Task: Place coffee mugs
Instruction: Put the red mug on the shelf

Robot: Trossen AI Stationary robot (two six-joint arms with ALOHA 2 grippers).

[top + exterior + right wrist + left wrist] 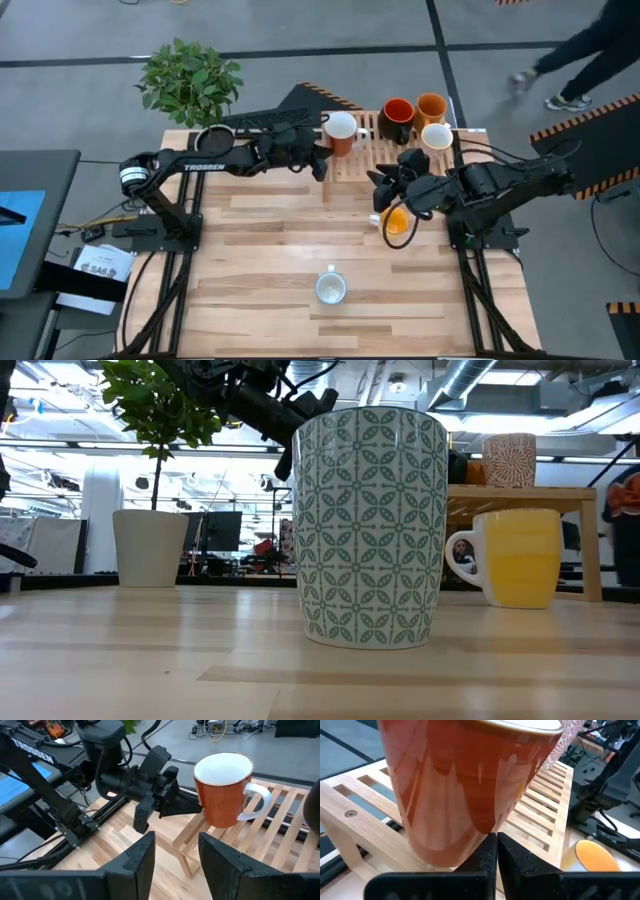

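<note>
A brown-orange mug point(340, 131) with a white inside stands upright on the near-left corner of a slatted wooden rack point(362, 160). My left gripper point(322, 160) is shut, its tips at that mug's lower wall point(470, 827). Farther right on the rack stand a red-and-dark mug point(397, 118), an orange one point(431, 106) and a cream one point(437, 137). My right gripper point(175, 855) is open and empty. It hovers in front of the rack, above the yellow-orange mug point(397, 222) on the table. A light blue patterned mug point(331, 288) stands near the table's near edge. My left gripper has its shut fingertips point(496, 845) at the lower side wall of the brown-orange mug point(207, 812), opposite the handle. They come level from the table's left. Whether the tips press the wall or stop just short, I cannot tell. The mug stands upright on the rack.
A potted plant point(190, 80) and a dark keyboard-like object point(265, 120) sit at the table's far-left. A person point(585, 50) walks past beyond the far-right corner. Bare wood point(270, 250) lies between the rack and the patterned mug point(370, 525).
</note>
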